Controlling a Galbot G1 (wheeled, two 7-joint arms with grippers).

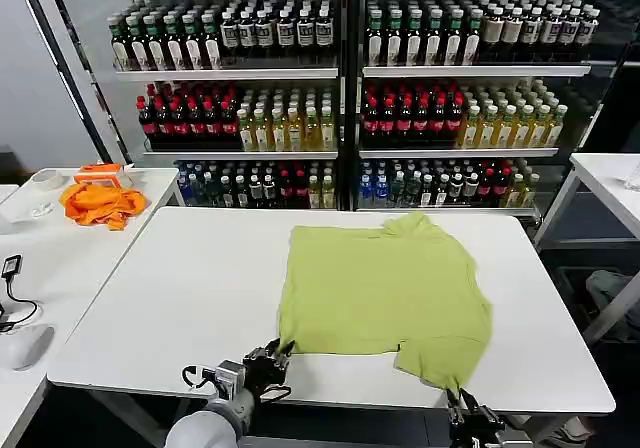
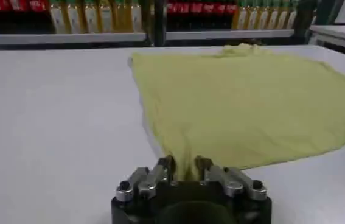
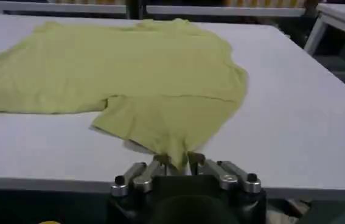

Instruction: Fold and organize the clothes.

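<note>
Both pincers grip the near edge of the shirt spread on the counter.

Head view: the shirt (image 1: 385,290) lies flat on the white counter (image 1: 180,298), in front of shelves (image 1: 340,73) of bottles; the left pincer (image 1: 268,358) is at its near left corner, the right pincer (image 1: 462,408) at its near right corner by the counter's edge, and an orange cloth (image 1: 100,204) sits on a side counter to the left. Left wrist view: the left pincer (image 2: 184,168) is closed on a pinch of shirt (image 2: 245,103) hem, fabric bunched between its fingers. Right wrist view: the right pincer (image 3: 178,162) is closed on the drawn-up tip of the shirt (image 3: 129,73) near the counter's edge.
</note>
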